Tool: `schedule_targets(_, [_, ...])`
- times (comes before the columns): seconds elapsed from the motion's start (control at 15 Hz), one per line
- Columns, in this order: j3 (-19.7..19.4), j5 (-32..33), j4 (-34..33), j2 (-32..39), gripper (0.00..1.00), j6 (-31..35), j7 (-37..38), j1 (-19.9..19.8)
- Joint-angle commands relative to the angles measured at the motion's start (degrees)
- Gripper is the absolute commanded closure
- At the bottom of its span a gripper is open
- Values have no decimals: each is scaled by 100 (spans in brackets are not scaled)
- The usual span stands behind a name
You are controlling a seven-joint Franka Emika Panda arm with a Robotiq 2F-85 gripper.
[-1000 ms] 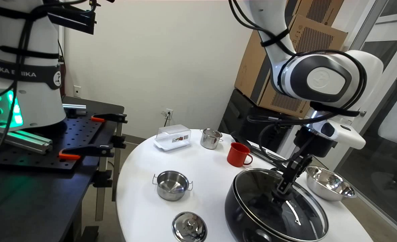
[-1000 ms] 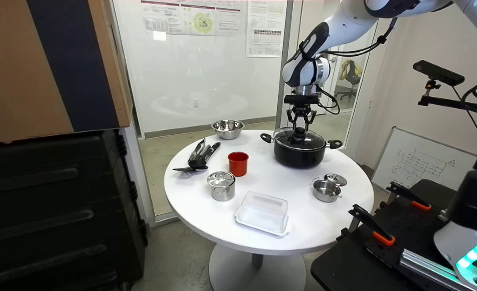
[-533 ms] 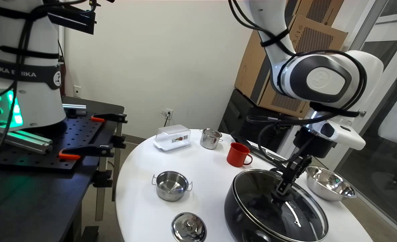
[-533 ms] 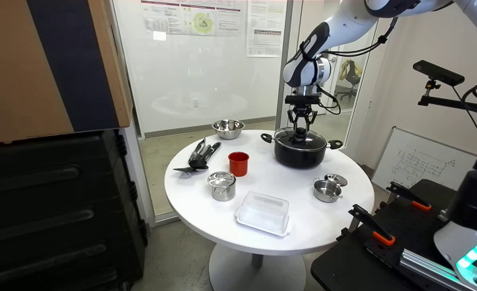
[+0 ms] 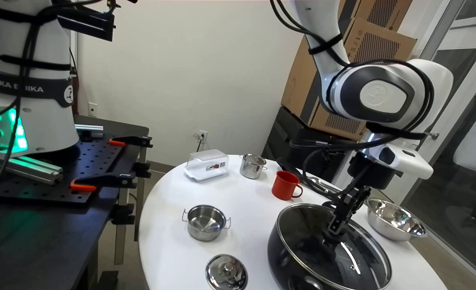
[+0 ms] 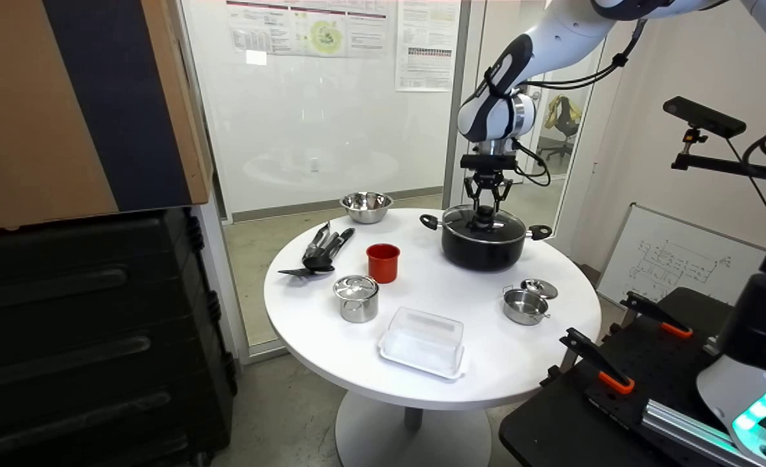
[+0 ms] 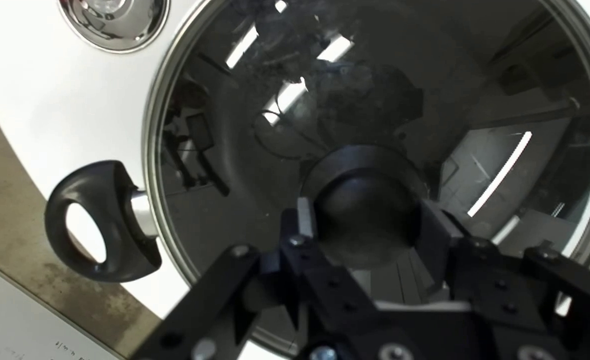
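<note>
My gripper (image 7: 370, 218) has its fingers (image 7: 305, 218) on either side of the round black knob (image 7: 367, 192) of a glass lid (image 7: 245, 165), and the pads appear to press on it. The lid lies level on a large black pot (image 6: 483, 254) with two black loop handles. One handle (image 7: 125, 227) shows at the left of the wrist view. In both exterior views the gripper points down onto the lid's middle. The knob's lower part is dim against the dark glass.
Around the pot on the white round table (image 5: 173, 213) are a steel bowl (image 5: 395, 220), red mug (image 5: 284, 185), lidded steel pot (image 6: 358, 303), clear plastic container (image 6: 423, 340), utensils (image 6: 320, 258), small open pot (image 5: 205, 225) and its metal lid (image 5: 226, 272).
The arm has shifted slightly, leftward in an exterior view where the base stands at left. The pot and lid appear to have slid a little with it. The gripper stays around the knob.
</note>
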State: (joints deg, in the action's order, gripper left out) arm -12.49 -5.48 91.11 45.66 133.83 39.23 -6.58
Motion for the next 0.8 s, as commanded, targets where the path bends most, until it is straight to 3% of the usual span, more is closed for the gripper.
schedule_targets(0.0, [-66,4,350,-273,18,37,-65,75])
schedule_targets(0.2, [-50,-3,504,-406,1,107,-82,100])
schedule_targets(0.47, [-33,53,865,-742,0,445,-154,218])
schedule_targets(0.73, [-35,321,1617,-1313,0,1167,-376,594])
